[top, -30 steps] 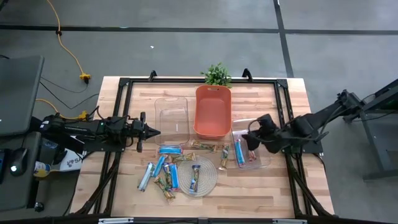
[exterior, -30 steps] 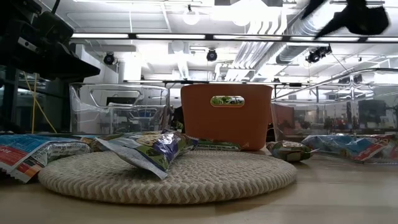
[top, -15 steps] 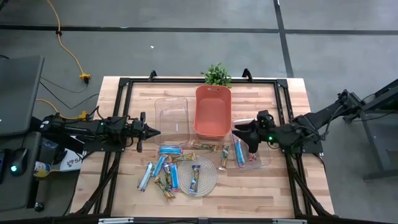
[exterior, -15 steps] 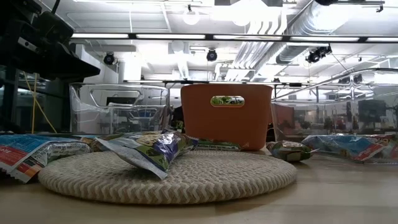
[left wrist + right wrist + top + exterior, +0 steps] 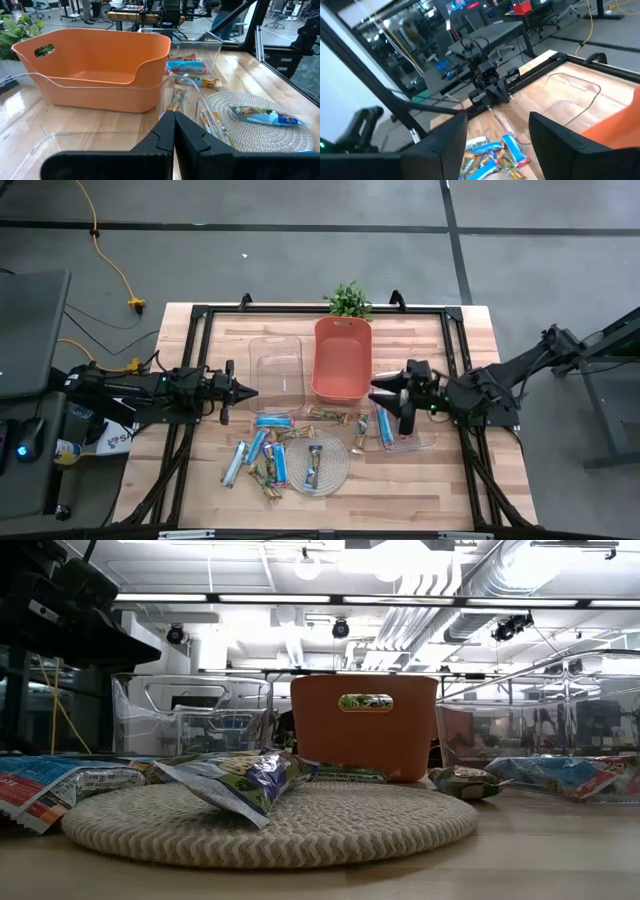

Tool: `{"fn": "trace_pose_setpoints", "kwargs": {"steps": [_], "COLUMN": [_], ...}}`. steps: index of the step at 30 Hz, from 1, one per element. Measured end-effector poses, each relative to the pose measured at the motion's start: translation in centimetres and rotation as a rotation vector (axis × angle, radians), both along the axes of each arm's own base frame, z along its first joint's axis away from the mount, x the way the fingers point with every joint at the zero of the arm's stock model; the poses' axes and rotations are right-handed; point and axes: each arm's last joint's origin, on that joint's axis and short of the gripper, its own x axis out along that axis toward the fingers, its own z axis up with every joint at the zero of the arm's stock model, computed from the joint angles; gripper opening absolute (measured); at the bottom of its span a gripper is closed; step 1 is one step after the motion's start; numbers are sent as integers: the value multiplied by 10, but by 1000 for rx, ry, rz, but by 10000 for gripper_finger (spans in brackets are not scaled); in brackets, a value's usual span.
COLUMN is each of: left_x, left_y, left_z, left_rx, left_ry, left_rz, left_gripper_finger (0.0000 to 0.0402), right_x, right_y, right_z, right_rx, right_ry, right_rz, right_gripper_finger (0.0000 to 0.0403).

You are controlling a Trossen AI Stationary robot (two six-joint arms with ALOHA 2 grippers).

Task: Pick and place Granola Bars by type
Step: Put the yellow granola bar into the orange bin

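On the tabletop: we see the granola bars mostly loose in front of the bins, several clustered beside and on the round woven mat, one blue-wrapped bar lying on the mat itself.
Right-hand clear bin: it already holds a few bars, at least one blue and one reddish.
Orange bin: it looks empty to us; the clear bin to its left looks empty too.
Right gripper: it hangs over the left edge of the right-hand clear bin, beside the orange bin, fingers spread and holding nothing.
Left gripper: it waits beside the left clear bin, its fingers pressed together with nothing between them.
Risk, crowding: we judge that the loose bars lie so close, some overlapping, that spread fingers could catch two wrappers at once or push a neighbour aside.
Risk, wrong type: blue, green-brown and red-brown wrappers are mixed in the pile, so a bar may land in the wrong bin.
Risk, slipping: the wrappers look thin and glossy, and a flat bar may slide out of a shallow pinch.
Risk, bins: the clear walls look light; an arm descending close to a rim could nudge or tip a bin.
Risk, mat: its raised woven edge could snag a fingertip reaching low.
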Motion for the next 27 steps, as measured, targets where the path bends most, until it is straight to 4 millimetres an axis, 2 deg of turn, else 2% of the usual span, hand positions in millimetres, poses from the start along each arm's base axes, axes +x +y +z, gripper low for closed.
{"fn": "trace_pose_setpoints", "kwargs": {"steps": [5, 14, 21, 27], "left_x": [0, 0, 0, 0], "left_y": [0, 0, 0, 0], "left_z": [0, 0, 0, 0], "left_rx": [0, 0, 0, 1], "left_ry": [0, 0, -1, -1], "left_rz": [0, 0, 0, 7], "left_gripper_finger": [1, 1, 1, 1], "right_x": [9, 11, 10, 11], "right_y": [5, 6, 5, 3], "right_z": [-9, -10, -10, -10], "right_rx": [-56, -101, -107, -46], "right_ry": [44, 59, 58, 42], "right_rz": [28, 40, 11, -42], "right_gripper_finger": [197, 197, 197, 197]}}
